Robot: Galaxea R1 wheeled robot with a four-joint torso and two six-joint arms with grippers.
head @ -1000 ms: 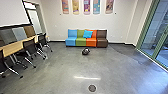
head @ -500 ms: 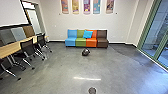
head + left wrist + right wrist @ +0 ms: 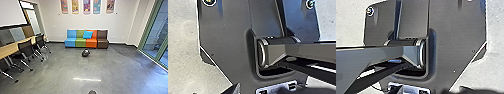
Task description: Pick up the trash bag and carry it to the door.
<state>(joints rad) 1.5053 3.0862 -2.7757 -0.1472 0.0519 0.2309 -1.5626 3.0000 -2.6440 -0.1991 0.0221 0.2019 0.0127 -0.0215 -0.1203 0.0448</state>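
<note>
On the floor (image 3: pixel 60 67) before the sofa (image 3: pixel 81 43) sits the bag (image 3: pixel 85 53), dark and lumpy. Best roll up squarely and slowly, I'd say, clear of the chairs (image 3: pixel 26 49), stopping before the base nudges it. It's nearly round; I can't tell its long axis or where its neck points, nor whether either claw is wide or narrow.

The grey concrete floor (image 3: pixel 57 70) looks smooth and glossy; the dark, rounded trash bag (image 3: pixel 85 53) looks like shiny plastic. The long, pale desk (image 3: pixel 10 49) looks wooden. The black mesh-backed chair (image 3: pixel 25 49) has shiny metal legs.
</note>
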